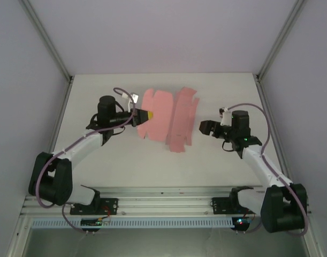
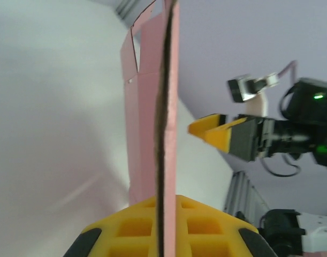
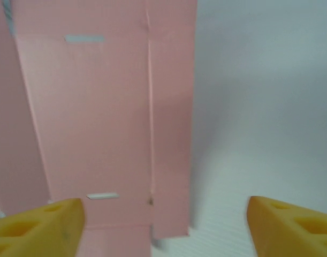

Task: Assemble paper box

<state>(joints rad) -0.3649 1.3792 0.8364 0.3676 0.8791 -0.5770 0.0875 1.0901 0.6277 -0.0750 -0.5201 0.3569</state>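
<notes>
Assembly looks barely begun. The paper box (image 1: 166, 115) is a die-cut sheet held up off the tabletop (image 1: 131, 166), with its panels creased but no walls locked, so there is no compartment yet and nothing inside. The left tool (image 1: 144, 114) is clamped on the sheet's edge, and the card runs ahead from between its fingers. The right tool (image 3: 166, 230) gapes wide apart, with the sheet just ahead of it and untouched.

Paper box (image 1: 168, 115) held up above centre of table (image 1: 131, 166); left gripper (image 1: 146, 114) on its left edge; right gripper (image 1: 203, 127) to its right, apart.
</notes>
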